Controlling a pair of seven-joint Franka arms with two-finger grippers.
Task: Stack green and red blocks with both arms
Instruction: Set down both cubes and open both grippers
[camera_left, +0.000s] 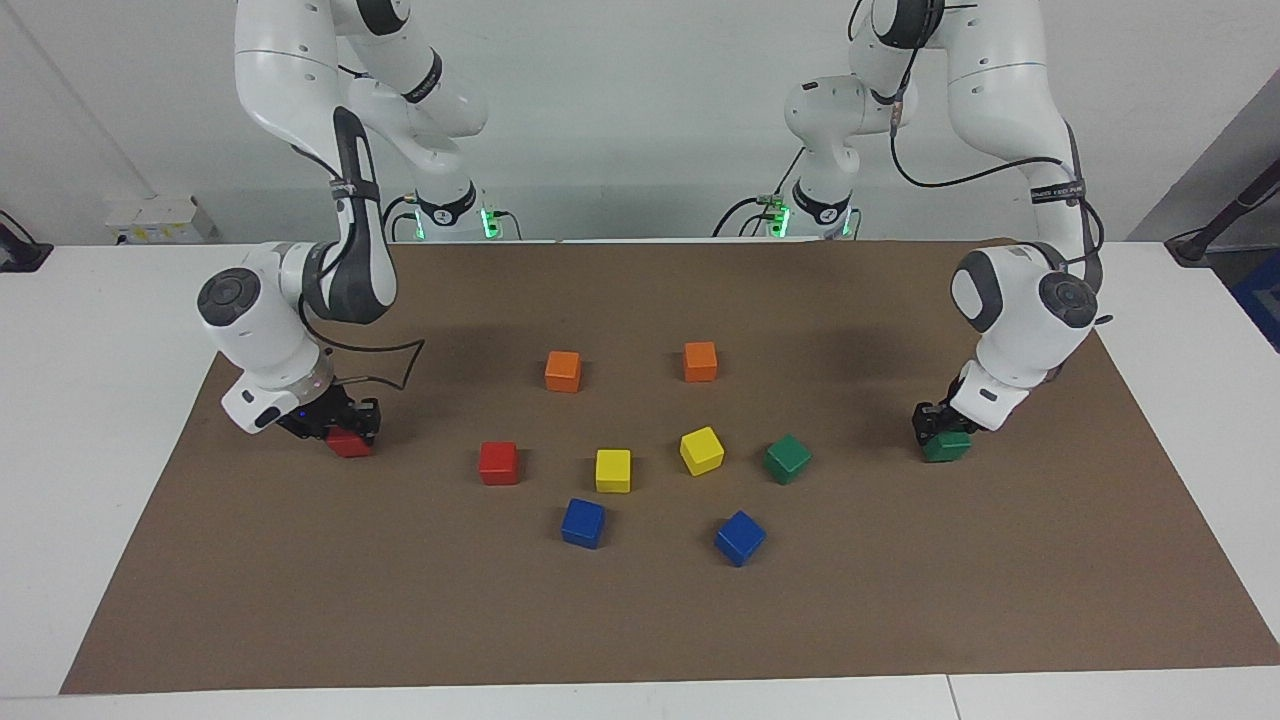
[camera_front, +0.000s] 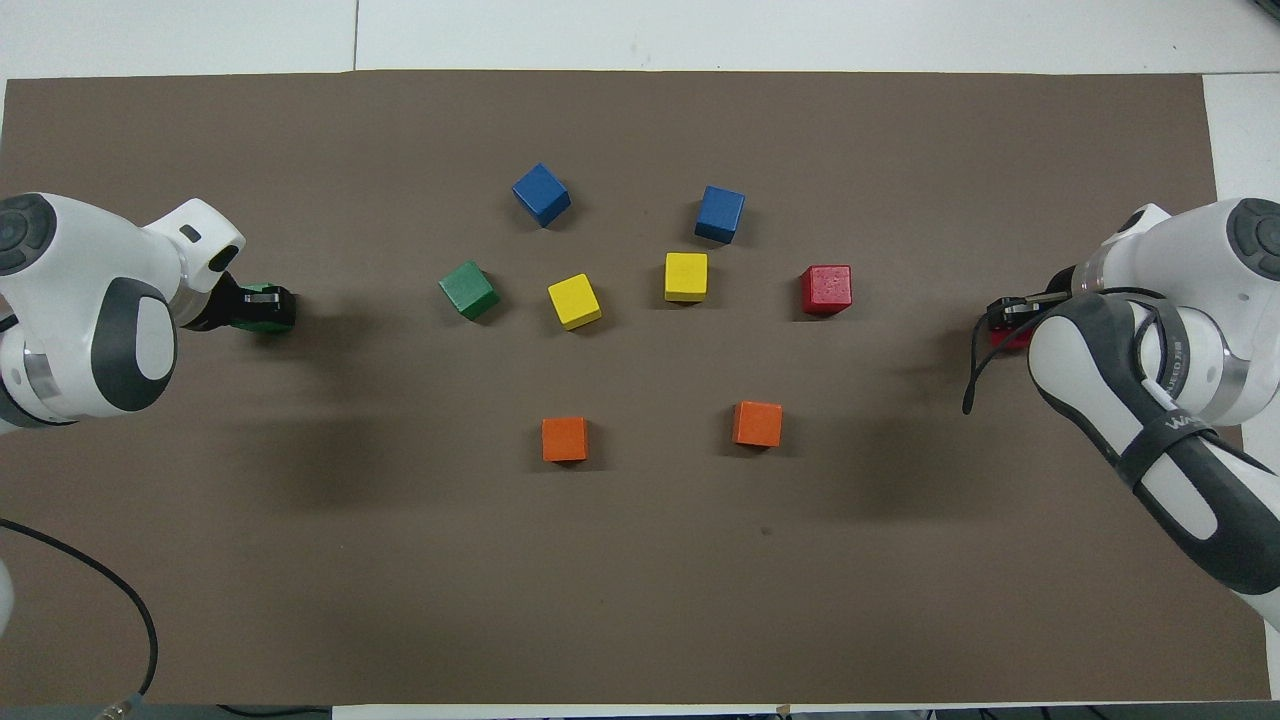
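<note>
Both grippers are down at the mat now: the left gripper (camera_left: 945, 432) sits over a green block (camera_left: 948, 446) close to the mat's edge at the left arm's end, fingers pinching its sides, and the right gripper (camera_left: 345, 425) does the same to a red block (camera_left: 350, 443) near the edge at the right arm's end. Whether either block is still off the mat, I can't tell.

Risk from here, I'd say: each grip looks high on its block, so a block could twist or slip as it is set down and let go here.

The partners wait mid-mat: the other green block (camera_left: 787, 458) and the other red block (camera_left: 498, 463).

Count: two green, two red, two yellow blocks (camera_left: 613, 470), two blue blocks (camera_left: 583, 522), two orange blocks (camera_left: 563, 371), ten in all on the brown mat (camera_left: 640, 620).
</note>
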